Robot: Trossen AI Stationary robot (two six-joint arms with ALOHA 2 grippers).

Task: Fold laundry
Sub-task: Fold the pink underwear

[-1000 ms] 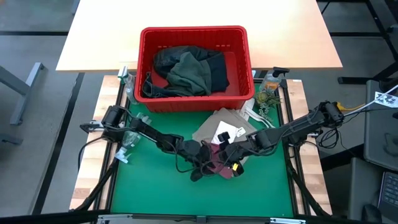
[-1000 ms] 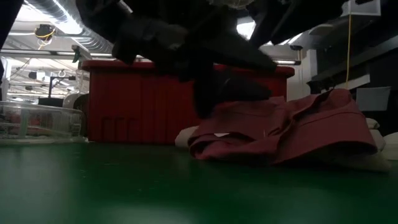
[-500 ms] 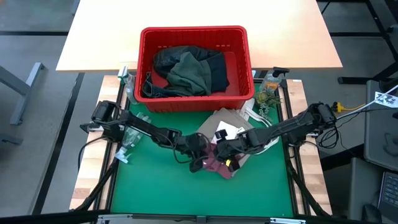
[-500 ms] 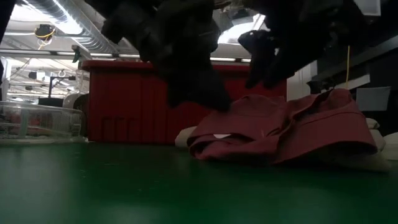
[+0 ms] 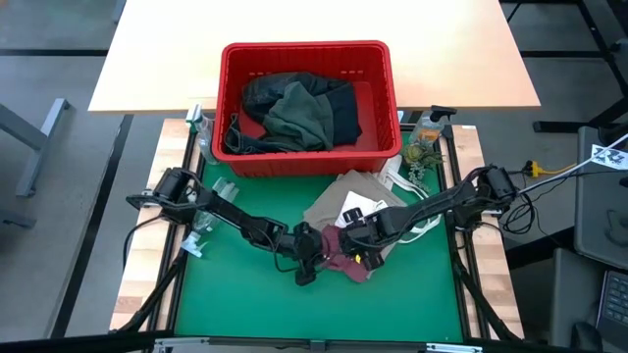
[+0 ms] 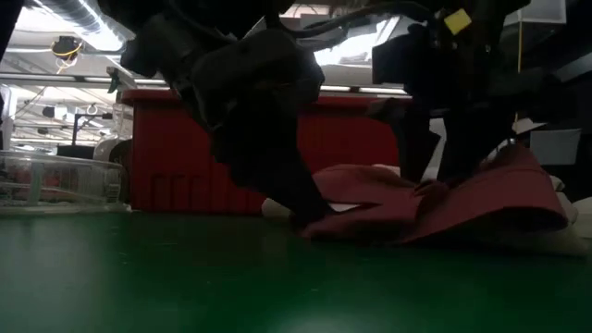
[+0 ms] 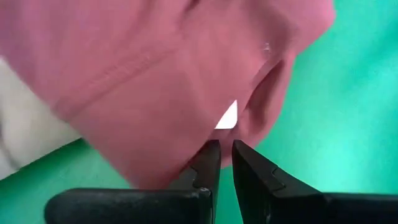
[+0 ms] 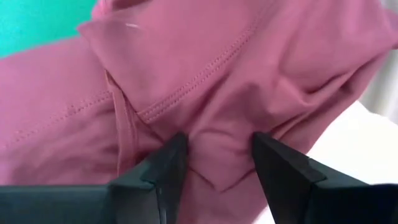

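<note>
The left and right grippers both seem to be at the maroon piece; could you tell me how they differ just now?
The left gripper has its fingers almost together, pinching the edge of the maroon piece; the right gripper stands wide, fabric bunched between its fingers. The left gripper is at the piece's left edge, the right gripper on its upper right. Both are low at the green mat.

— What was the maroon piece (image 8: 205, 81) made of?
— Soft matt knit cloth, with stitched seams. It lay on a smooth matt green mat (image 5: 245, 294).
— And the basket (image 5: 306, 54)?
— Glossy red plastic. The bench (image 5: 147, 59) behind looked like pale, smooth wood.
</note>
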